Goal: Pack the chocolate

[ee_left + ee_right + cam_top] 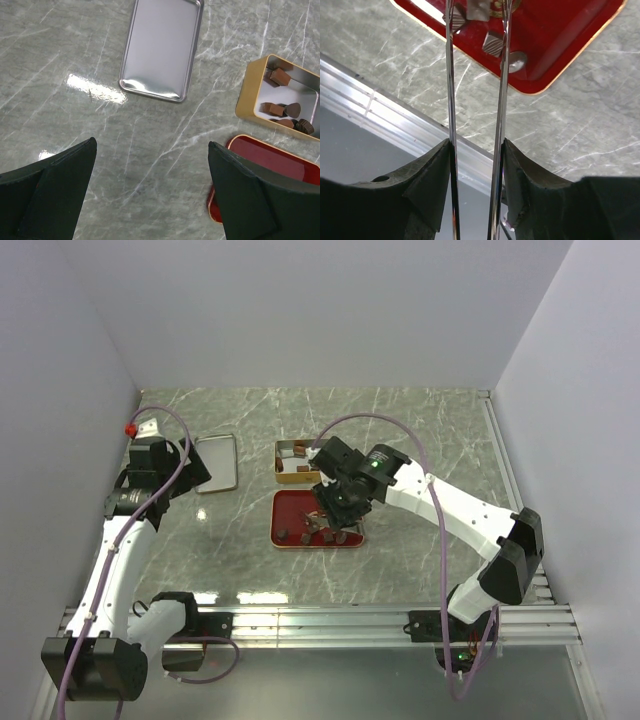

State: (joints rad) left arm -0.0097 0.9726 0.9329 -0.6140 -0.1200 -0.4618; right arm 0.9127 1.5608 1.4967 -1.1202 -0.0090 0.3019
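Observation:
Several small brown chocolate pieces (302, 534) lie along the near side of the red tray (290, 506). More chocolate (281, 76) sits inside the gold box (248, 95). My right gripper (476, 145) is shut on the long metal tongs (503, 100), one blade against each finger. The blades stand apart and reach down over the red tray (560, 40). A ridged chocolate piece (493, 42) lies between the blades, beside the right one, and the tong tips are cut off at the top edge. My left gripper (152, 145) hangs open over bare marble, left of the tray.
A silver lid (216, 462) lies flat at the far left, beyond my left gripper (185, 472). The gold box (292, 477) stands just behind the red tray. An aluminium rail (380, 107) runs along the table's near edge. White walls close in three sides.

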